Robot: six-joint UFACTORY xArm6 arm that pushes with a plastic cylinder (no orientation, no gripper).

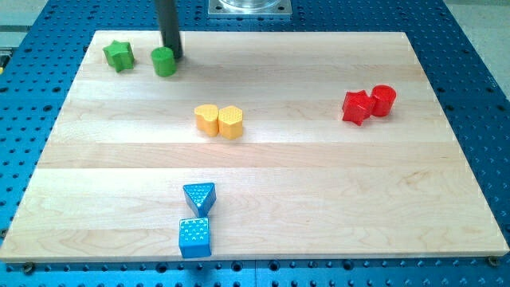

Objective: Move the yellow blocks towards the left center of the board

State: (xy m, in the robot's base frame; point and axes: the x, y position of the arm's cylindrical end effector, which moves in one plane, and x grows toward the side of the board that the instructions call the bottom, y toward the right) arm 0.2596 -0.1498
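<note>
Two yellow blocks sit touching side by side near the board's middle: a yellow heart-like block (207,119) on the left and a yellow hexagon block (231,122) on the right. My tip (172,56) is at the view's top left, touching the right side of a green cylinder (164,61). The tip is well above and left of the yellow blocks.
A green star block (118,55) lies left of the green cylinder. A red star block (357,106) and a red cylinder (383,100) sit together at the right. A blue triangle (199,197) and a blue cube (195,237) lie near the wooden board's (319,199) bottom edge.
</note>
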